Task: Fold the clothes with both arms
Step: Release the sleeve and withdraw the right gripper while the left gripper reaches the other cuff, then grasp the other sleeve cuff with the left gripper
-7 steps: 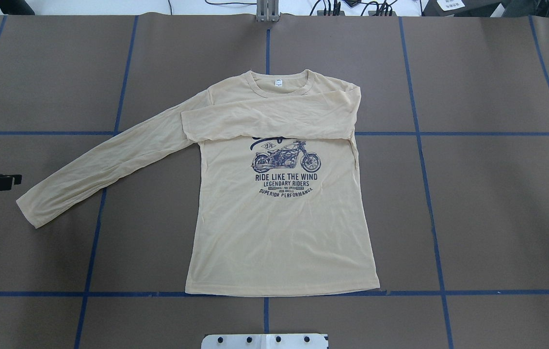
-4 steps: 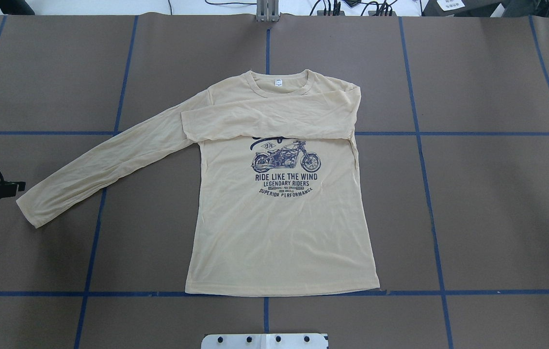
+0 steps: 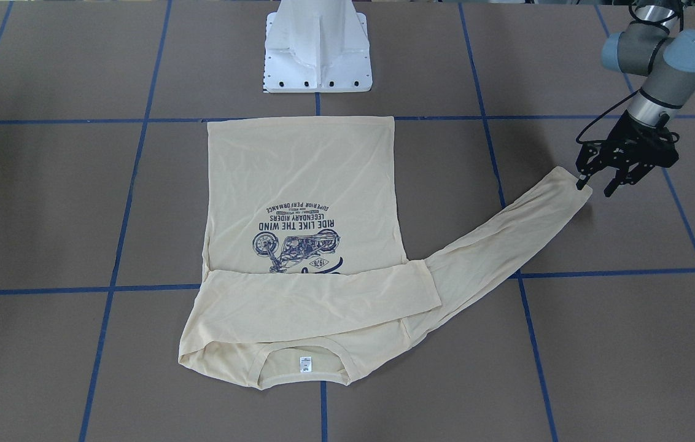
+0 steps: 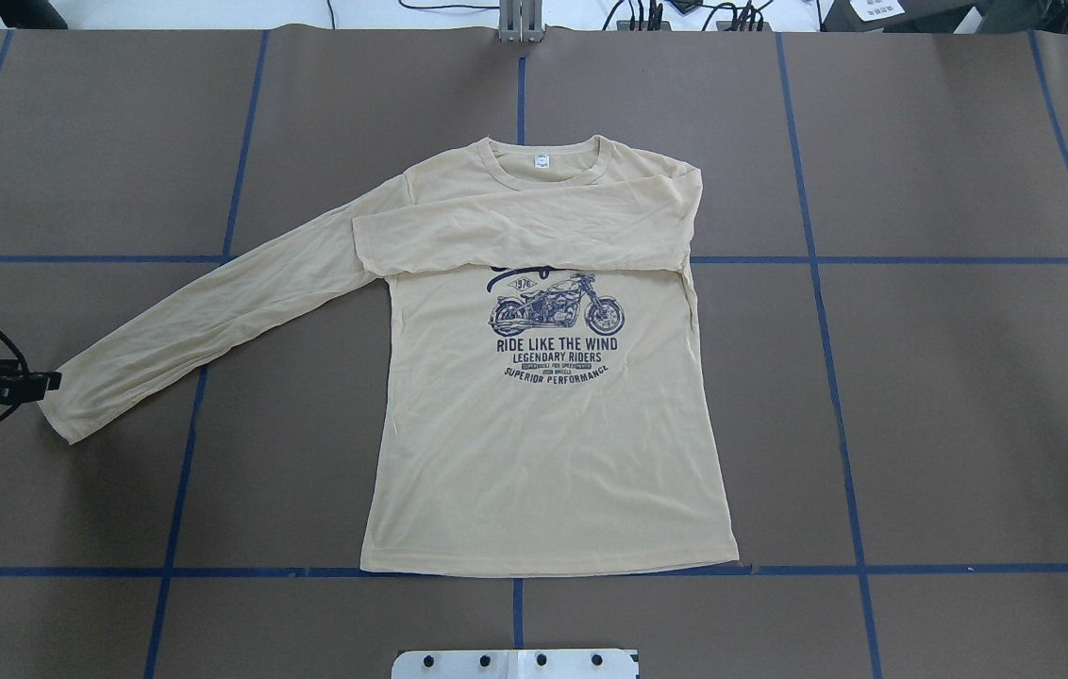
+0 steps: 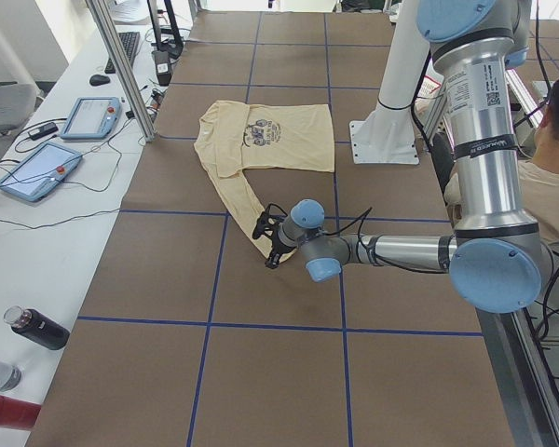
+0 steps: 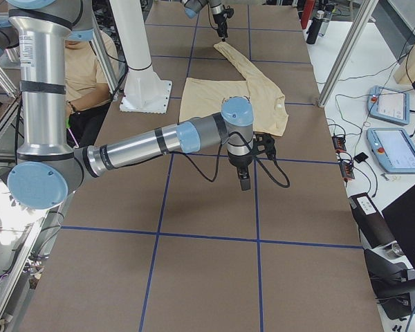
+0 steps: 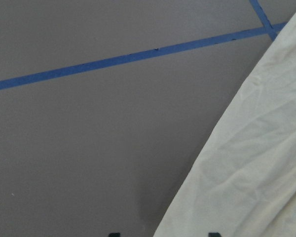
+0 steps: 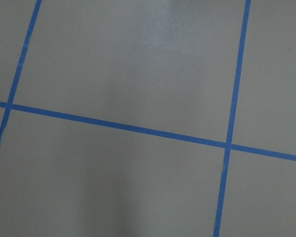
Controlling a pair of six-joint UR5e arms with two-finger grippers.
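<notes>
The cream long-sleeved T-shirt (image 4: 543, 453) lies flat, motorcycle print (image 4: 556, 330) up. One sleeve (image 4: 515, 231) is folded across the chest. The other sleeve (image 3: 507, 233) stretches out toward my left side. My left gripper (image 3: 595, 185) is open at that sleeve's cuff (image 3: 568, 184), one fingertip at the cuff's edge. In the left wrist view the cuff (image 7: 246, 163) lies partly between the fingertips (image 7: 114, 234). My right gripper (image 6: 244, 181) hangs above bare table beyond the shirt's other side; I cannot tell whether it is open or shut.
Blue tape lines (image 4: 836, 405) divide the brown table into squares. The white pedestal base (image 3: 317, 43) stands behind the shirt's hem. A seated person (image 5: 554, 177) is beside the robot. Tablets (image 5: 37, 172) and bottles (image 5: 37, 328) sit on a side bench.
My left gripper has moved in toward the outstretched sleeve's cuff and now reaches its edge. The shirt's body has not moved.
</notes>
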